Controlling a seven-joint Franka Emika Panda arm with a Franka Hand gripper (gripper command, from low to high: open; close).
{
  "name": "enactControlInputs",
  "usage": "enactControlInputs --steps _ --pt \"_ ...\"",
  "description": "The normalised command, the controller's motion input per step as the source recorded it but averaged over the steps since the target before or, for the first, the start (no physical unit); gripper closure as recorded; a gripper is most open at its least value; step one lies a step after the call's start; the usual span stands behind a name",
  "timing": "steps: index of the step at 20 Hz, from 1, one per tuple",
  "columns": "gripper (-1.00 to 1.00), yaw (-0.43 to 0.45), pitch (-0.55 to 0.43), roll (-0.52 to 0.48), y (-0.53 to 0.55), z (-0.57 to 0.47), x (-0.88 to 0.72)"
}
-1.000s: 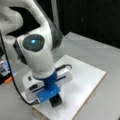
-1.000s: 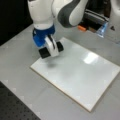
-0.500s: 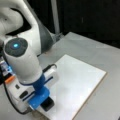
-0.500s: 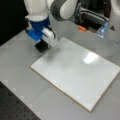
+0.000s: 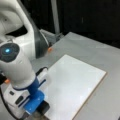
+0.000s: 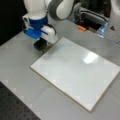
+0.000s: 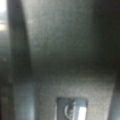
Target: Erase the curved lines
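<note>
Fingers (image 6: 40, 45) grip a black eraser (image 6: 40, 45) beside the white board's (image 6: 77, 72) edge.

the arm (image 5: 22, 42) is white with grey joints, and in both front views it bends down over the table toward the left edge of the board. its last white link (image 6: 35, 7) stands nearly upright above a blue wrist mount (image 6: 36, 26). a round blue light glows on the joint cap (image 5: 8, 51). the gripper (image 6: 40, 45) hangs low below the blue mount, pointing down, with a black block at its tip; in a front view the same tip (image 5: 42, 107) sits at the frame's bottom. a white flange (image 6: 48, 33) juts out beside the mount. the wrist view is dark and blurred, with no fingers to make out.
</note>
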Motion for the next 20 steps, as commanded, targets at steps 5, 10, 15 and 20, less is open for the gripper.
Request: enactControlInputs --steps 5,10,15,20 --pt "1.00 0.129 -0.054 0.036 -0.24 -0.03 0.05" --pt "1.00 0.097 -0.033 0.083 -0.14 -0.04 0.10" --pt "1.00 0.035 -0.035 0.124 -0.10 -0.04 0.12" --pt "1.00 0.026 -0.043 0.130 -0.12 -0.05 0.12"
